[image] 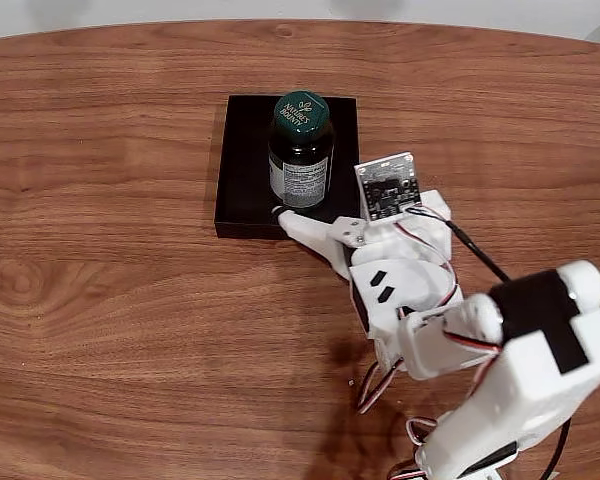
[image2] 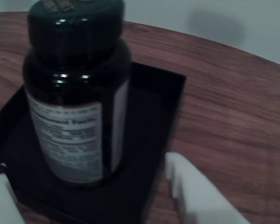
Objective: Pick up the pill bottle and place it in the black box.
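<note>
Gripper (image2: pixel 91 186) — jaws spread, gripping nothing — is sitting low, just before the pill bottle (image: pixel 301 150), which is standing upright, axis vertical, inside the black box (image: pixel 245 170), straight ahead between the fingers.

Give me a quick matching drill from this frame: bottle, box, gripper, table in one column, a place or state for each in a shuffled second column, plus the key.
Things:
1. pill bottle
2. black box
3. gripper
4. table

Places or states:
A. bare brown wood grain, carrying everything else
B. upright, green cap on top, standing inside the tray
C. open, white fingers either side of the bottle's base at the tray's near edge
D. flat on the wood, low walls, holding one item

Pairs: 1-B, 2-D, 3-C, 4-A
</note>
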